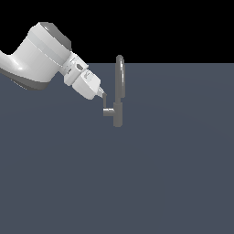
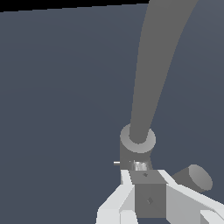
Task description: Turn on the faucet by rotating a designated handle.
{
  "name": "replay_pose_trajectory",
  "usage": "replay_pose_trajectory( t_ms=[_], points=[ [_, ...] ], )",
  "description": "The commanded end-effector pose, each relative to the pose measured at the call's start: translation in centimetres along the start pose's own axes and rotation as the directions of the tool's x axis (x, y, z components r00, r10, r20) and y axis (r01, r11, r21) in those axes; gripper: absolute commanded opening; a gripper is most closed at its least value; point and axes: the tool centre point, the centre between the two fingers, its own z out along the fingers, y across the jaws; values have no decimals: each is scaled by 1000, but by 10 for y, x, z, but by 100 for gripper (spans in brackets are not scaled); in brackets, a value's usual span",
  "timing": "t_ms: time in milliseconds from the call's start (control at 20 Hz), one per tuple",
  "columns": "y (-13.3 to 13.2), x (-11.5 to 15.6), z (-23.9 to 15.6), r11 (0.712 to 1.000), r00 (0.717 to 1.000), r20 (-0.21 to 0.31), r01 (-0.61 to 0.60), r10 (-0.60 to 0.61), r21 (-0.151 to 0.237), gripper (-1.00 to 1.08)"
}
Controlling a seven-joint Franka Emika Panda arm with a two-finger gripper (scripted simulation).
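Observation:
The grey faucet [image 1: 118,107] stands upright on the floor, its tall narrow arched spout rising above a short cylindrical body. Its handle [image 1: 107,109] is a short stub off the body on the exterior view's left, with a slim rod pointing up. My gripper [image 1: 103,95] comes down at a slant from the exterior view's left, its tip at the rod's upper end. In the wrist view the fingers [image 2: 148,194] are pressed together with no gap. They sit just in front of the faucet [image 2: 138,142], with the handle's round end [image 2: 195,178] beside them. Nothing is held.
The flat dark blue-grey floor [image 1: 173,173] stretches all around the faucet. My thick white arm [image 1: 41,55] fills the upper part of the exterior view's left. No other objects show.

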Motion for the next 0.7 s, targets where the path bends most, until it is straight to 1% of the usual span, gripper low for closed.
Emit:
replay_pose_trajectory(
  t_ms=[0,150,200,650],
  points=[
    [9,5,-1,1000,1000,-1,-3,3,-8,-100],
    [15,6,-2,1000,1000,-1,-3,3,-8,-100],
    [9,3,-3,1000,1000,0,-1,1,2,-100],
    [37,-3,5,1000,1000,0,-3,3,-3,-100]
  ],
)
